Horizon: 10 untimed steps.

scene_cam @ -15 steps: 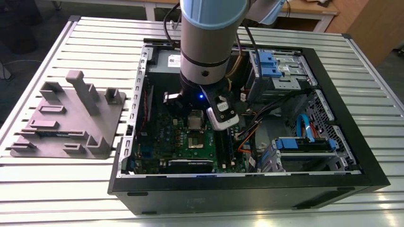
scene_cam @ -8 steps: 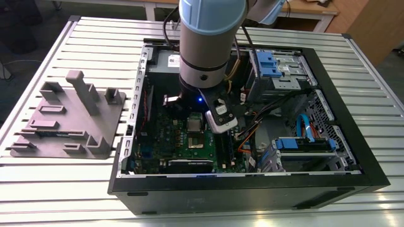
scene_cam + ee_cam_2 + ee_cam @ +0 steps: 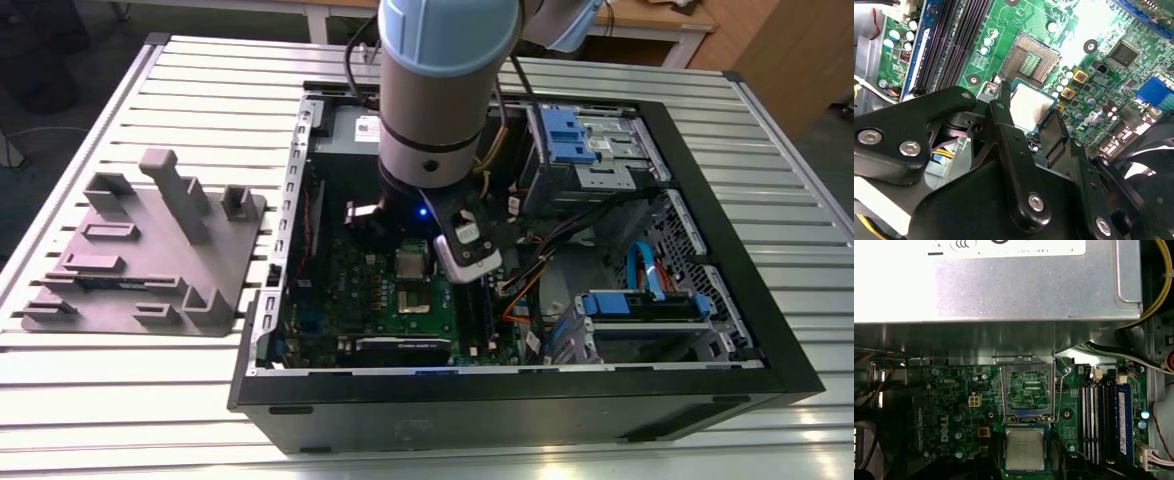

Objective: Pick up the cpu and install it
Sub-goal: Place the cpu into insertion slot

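**Inside the open case: cpu clamped just short of its socket**

On the slatted metal worktop [image 3: 160,90] an open computer case [image 3: 507,415] is laid on its side. A grey moulded tray [image 3: 147,250] is set well apart from it at the exterior view's left. The arm [image 3: 434,90] is angled down into the case from above. Beneath it the green motherboard [image 3: 949,405] is seen, bordered on one side by a large silvery metal box [image 3: 1004,300] and crossed by dark memory slots [image 3: 1094,415]. Between that box and the fingertips the socket's frame is found flipped open, with a thin wire lever [image 3: 1063,382] raised beside it.

The end effector [image 3: 1031,115] is clamped on the cpu [image 3: 1030,106]. A black finger [image 3: 1004,120] is pressed against each of two opposite edges, and the pale metal top is left showing between them. The cpu is held flat and low over the board; whether it is touching the board cannot be told.

The socket lies to one side of the fingertips, away from the metal box, just beside the cpu's leading edge rather than under it. As the cpu is nearly square, no long axis is to be reckoned with. Its edges are judged roughly parallel to those of the socket.

Open room is judged tight. The lever and the memory slots are ranged along one flank, small capacitors [image 3: 958,416] are dotted along the other, and the metal box overhangs the far end.
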Each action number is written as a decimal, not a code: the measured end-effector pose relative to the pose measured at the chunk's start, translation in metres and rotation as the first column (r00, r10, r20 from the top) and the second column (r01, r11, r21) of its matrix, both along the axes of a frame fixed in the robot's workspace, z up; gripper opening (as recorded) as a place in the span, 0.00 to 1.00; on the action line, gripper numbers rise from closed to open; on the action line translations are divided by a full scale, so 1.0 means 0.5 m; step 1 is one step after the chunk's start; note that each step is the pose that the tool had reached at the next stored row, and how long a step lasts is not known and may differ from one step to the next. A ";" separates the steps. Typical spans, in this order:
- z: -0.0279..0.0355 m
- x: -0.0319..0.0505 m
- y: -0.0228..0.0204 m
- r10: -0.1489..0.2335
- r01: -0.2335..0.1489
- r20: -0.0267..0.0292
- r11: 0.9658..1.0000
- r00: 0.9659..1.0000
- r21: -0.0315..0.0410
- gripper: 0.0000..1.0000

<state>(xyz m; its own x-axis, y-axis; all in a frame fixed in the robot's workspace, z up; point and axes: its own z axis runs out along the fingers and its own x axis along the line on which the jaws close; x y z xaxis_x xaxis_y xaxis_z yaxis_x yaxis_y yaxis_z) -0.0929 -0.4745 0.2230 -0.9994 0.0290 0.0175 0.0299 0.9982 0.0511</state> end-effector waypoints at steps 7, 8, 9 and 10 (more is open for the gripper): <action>-0.010 -0.003 -0.0044 0.000 0.000 0.000 1.000 1.000 0.000 0.47; -0.011 -0.004 -0.0079 0.000 0.000 0.000 1.000 1.000 0.000 0.47; -0.012 -0.004 -0.0114 0.000 0.000 0.000 1.000 1.000 0.000 0.47; -0.014 -0.004 -0.0154 0.000 0.000 0.000 1.000 1.000 0.000 0.47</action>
<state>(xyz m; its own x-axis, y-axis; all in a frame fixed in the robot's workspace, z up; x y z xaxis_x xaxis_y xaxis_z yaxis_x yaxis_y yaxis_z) -0.0949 -0.4822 0.2162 -0.9994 0.0291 0.0176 0.0299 0.9982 0.0511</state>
